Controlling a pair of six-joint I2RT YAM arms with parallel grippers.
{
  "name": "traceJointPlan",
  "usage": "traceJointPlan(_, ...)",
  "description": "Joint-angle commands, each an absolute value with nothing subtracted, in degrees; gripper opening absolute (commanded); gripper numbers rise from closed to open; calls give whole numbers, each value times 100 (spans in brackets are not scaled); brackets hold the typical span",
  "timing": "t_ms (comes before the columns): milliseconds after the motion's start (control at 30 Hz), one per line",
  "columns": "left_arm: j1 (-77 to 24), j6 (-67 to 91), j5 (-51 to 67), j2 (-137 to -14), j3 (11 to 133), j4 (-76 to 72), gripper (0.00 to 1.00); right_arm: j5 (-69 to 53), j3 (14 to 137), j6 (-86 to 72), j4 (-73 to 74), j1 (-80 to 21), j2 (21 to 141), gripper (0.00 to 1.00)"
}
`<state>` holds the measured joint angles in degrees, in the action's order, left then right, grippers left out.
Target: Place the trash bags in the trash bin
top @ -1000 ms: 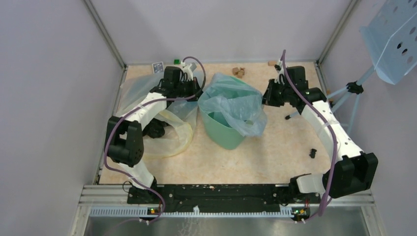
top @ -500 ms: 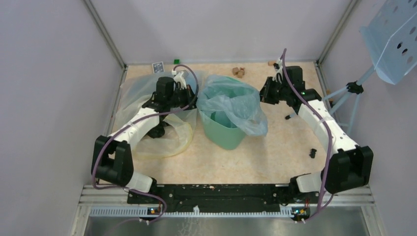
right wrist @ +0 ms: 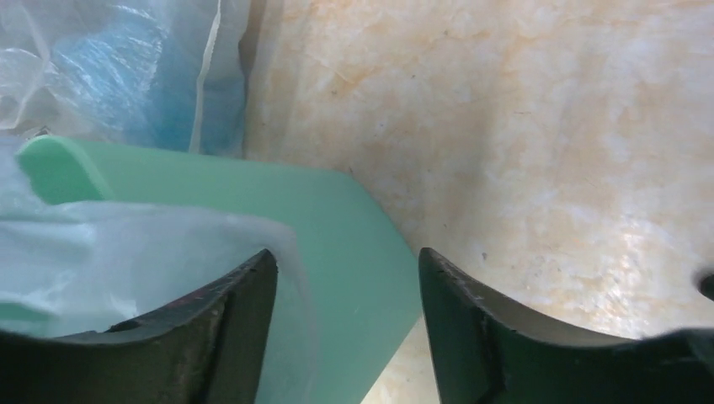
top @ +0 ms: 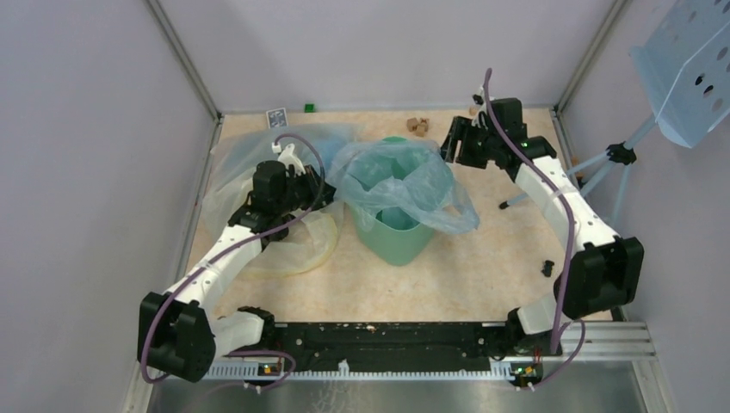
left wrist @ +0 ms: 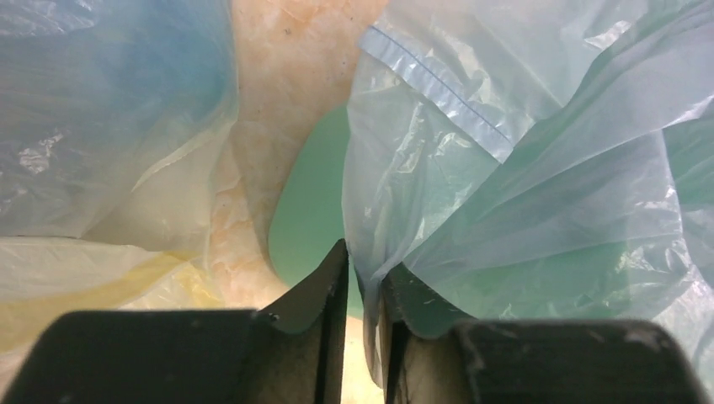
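Mint-green plastic forms the one trash bin (top: 396,243), which stands near the middle of the worktop (top: 482,258), a little toward the far edge. It rests on its base, long axis vertical, mouth upward. One light-blue trash bag (top: 435,206) is draped over its rim and spills down the right side. One bigger clear bag with a yellow tint (top: 301,249) lies toward the left edge. The worktop is beige and mottled, with pale grey walls on three sides. Of the two arms, the left jaws are pinched almost together on a fold of the trash bag at the bin's left rim. The right jaws stand wide apart at its far right rim, gripping nothing, with the bin's wall in view between them.
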<state>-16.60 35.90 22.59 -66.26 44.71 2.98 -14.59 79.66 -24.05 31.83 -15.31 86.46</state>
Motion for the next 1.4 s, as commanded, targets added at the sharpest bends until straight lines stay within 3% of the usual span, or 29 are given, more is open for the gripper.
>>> traceJointPlan(0, -1652, 3581, 2160, -6434, 4590, 131, 27, -870, 8354, -2029, 3739, -1581, 7752, 68)
traceJointPlan(133, -1641, 3383, 1938, -6258, 4763, 435, 42, -563, 8352, -1917, 4249, -1583, 7117, 77)
traceJointPlan(367, -1633, 2801, 1339, -6052, 5428, 1032, 68, -535, 7830, -2229, 4928, -1581, 6137, 81)
traceJointPlan(600, -1453, 2277, 1781, -6746, 6561, 1558, 56, -1672, 6891, -2747, 4984, -1574, 5184, 79)
traceJointPlan(733, -1398, 1908, 2280, -7060, 6856, 1342, 70, -2304, 6317, -3100, 4715, -1580, 5012, 76)
traceJointPlan(1033, -1393, 1164, 3189, -7778, 6938, 639, 81, -2622, 5412, -3476, 4513, -1573, 4728, 75)
traceJointPlan(1200, -1397, 1398, 3285, -8267, 7072, 394, 76, -2712, 5031, -3742, 4198, -1579, 4502, 70)
traceJointPlan(1367, -1373, 1652, 3018, -8847, 7551, 850, 40, -2769, 4889, -3840, 4016, -1578, 4310, 43)
